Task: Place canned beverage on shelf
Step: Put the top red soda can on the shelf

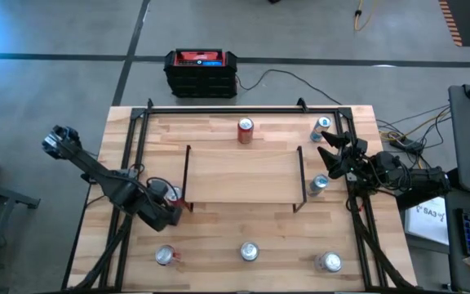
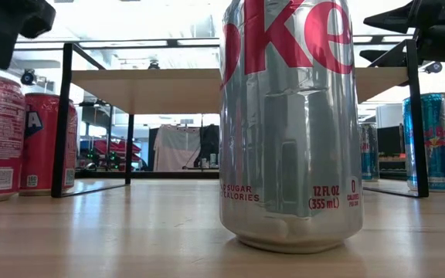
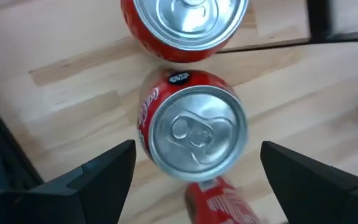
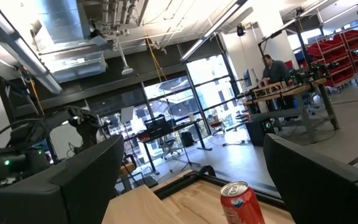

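Left hand (image 1: 172,206) lower left of high view, just off shelf (image 1: 243,173) corner; fingers apart, just above upright red can (image 3: 192,124), not clamped. Second red can (image 3: 182,25) just beside it.

Can: thin metal, rigid if full, dents if squeezed hard; smooth painted wall, likely slippery; top-heavy when tilted. Best grip: mid-body, across round sides, kept upright.

Right hand (image 1: 326,155) at right shelf edge, fingers apart, empty.

Shelf top bare; other cans around bench (image 1: 219,233).

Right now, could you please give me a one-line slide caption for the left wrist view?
Left end effector open above an upright red can, a second red can just beyond.
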`<action>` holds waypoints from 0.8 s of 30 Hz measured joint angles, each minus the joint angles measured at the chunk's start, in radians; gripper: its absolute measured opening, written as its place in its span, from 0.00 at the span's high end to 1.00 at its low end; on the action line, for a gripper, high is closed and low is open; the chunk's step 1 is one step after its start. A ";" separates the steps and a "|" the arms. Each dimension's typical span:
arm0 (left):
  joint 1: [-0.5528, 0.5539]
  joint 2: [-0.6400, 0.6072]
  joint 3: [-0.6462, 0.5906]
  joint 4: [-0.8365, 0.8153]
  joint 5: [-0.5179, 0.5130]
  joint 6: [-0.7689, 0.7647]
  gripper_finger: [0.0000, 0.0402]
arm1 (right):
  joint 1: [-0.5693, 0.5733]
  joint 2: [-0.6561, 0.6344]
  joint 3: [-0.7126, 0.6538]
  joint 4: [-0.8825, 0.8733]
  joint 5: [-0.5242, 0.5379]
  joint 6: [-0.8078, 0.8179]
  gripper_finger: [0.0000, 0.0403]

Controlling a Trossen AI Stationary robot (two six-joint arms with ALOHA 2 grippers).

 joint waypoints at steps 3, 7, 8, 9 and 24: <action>0.000 -0.049 0.007 -0.008 -0.042 -0.006 0.18 | 0.000 0.000 0.000 0.000 0.000 0.001 0.08; 0.000 -0.094 0.062 -0.047 -0.154 -0.008 0.18 | 0.000 0.000 0.000 0.000 0.000 0.001 0.08; 0.001 -0.098 0.083 -0.072 -0.188 -0.004 0.18 | 0.000 0.000 0.000 0.000 0.000 0.001 0.08; 0.002 -0.100 0.107 -0.101 -0.221 0.006 0.18 | 0.000 0.000 0.000 0.000 0.000 0.000 0.08; 0.611 0.042 0.526 -0.213 -0.300 0.937 0.18 | 0.000 0.000 0.000 0.000 0.000 0.000 0.08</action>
